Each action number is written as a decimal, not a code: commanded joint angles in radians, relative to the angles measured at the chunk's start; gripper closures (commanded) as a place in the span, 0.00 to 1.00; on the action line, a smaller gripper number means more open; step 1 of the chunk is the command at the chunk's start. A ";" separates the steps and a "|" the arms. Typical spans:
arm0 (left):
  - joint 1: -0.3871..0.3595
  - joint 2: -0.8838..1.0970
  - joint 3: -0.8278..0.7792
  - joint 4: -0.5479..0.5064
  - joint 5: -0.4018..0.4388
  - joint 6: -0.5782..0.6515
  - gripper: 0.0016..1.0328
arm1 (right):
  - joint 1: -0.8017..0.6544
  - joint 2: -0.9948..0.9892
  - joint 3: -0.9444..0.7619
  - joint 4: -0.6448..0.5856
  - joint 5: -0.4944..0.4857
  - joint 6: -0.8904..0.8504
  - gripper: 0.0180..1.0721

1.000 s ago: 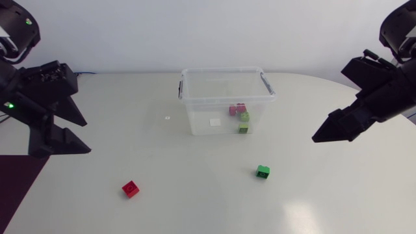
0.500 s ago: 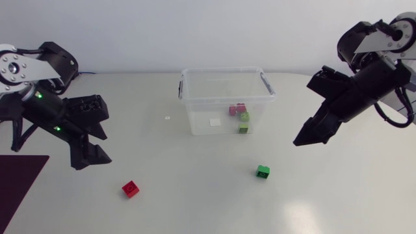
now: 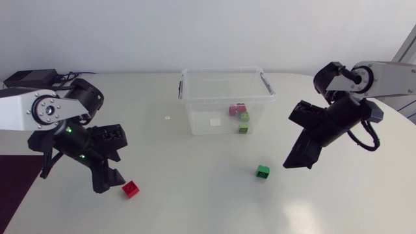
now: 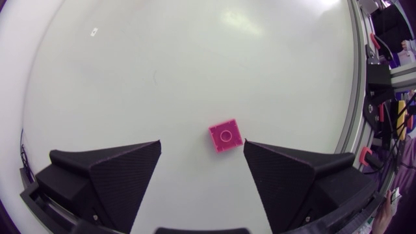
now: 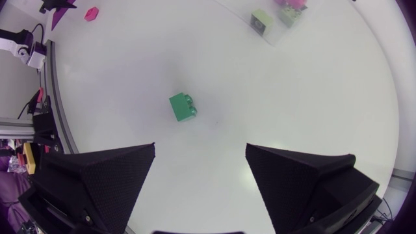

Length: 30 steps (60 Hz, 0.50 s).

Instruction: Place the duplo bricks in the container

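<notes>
Our left gripper (image 4: 202,144) hangs spread over the counter (image 3: 195,201), with the red brick (image 4: 225,136) lying between its fingertips, apart from both. Our right gripper (image 5: 200,147) is spread too, the green brick (image 5: 182,106) on the counter just ahead of it. The container (image 3: 195,110) holds two pink bricks (image 3: 237,108) and light-green bricks (image 3: 244,117).

Left arm (image 3: 23,112): silver-grey link, black joints, green lights (image 3: 68,130). Right arm (image 3: 392,75): same but no green lights showing, plus black cable (image 3: 365,140). Left gripper (image 4: 201,148), right gripper (image 5: 200,149): matte black wedges.
</notes>
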 commanded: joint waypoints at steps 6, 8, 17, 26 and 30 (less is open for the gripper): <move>-0.003 0.036 -0.078 0.059 -0.012 -0.052 0.16 | 0.047 0.035 -0.087 0.083 0.022 -0.032 0.05; -0.004 0.038 -0.087 0.070 -0.013 -0.058 0.16 | 0.057 0.035 -0.099 0.102 0.027 -0.032 0.05; -0.001 0.033 -0.133 0.126 -0.013 -0.097 0.16 | 0.120 0.023 -0.167 0.207 0.073 -0.040 0.05; -0.007 0.021 -0.173 0.180 -0.013 -0.135 0.17 | 0.149 0.018 -0.187 0.261 0.076 -0.058 0.05; -0.010 0.016 -0.187 0.194 -0.015 -0.152 0.19 | 0.155 0.014 -0.190 0.275 0.067 -0.064 0.05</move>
